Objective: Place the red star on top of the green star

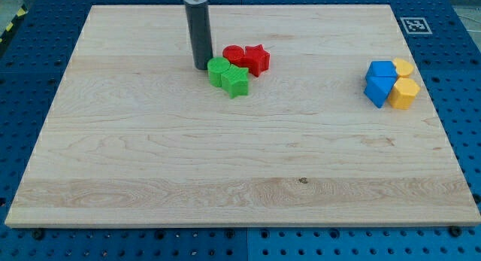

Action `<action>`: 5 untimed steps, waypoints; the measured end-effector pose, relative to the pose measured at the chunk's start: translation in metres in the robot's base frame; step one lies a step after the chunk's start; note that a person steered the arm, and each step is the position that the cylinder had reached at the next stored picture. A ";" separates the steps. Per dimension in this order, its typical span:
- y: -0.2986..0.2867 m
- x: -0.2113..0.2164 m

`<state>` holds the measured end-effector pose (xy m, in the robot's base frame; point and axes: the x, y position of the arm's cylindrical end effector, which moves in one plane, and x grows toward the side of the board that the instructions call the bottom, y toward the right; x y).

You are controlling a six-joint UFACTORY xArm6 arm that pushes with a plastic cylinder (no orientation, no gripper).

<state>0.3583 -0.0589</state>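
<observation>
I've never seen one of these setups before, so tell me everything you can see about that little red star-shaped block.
The red star is a small, chunky block of plain matte red, like plastic, lying flat on the wooden board near the view's top. The red round block touches its left side, and the green star sits just below-left of it, close or touching. My tip stands further left, beyond the green blocks, not touching the star.

Over on the view's right of the wooden desk (240, 178) there's a tight little bunch: two blue blocks (380, 82) touching two yellow blocks (405, 91). Near the top middle, a red cylinder (234, 55) and a green block (219, 71) sit touching.
</observation>
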 end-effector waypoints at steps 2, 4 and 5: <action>-0.026 0.001; -0.009 -0.059; 0.042 -0.059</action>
<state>0.2990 -0.0168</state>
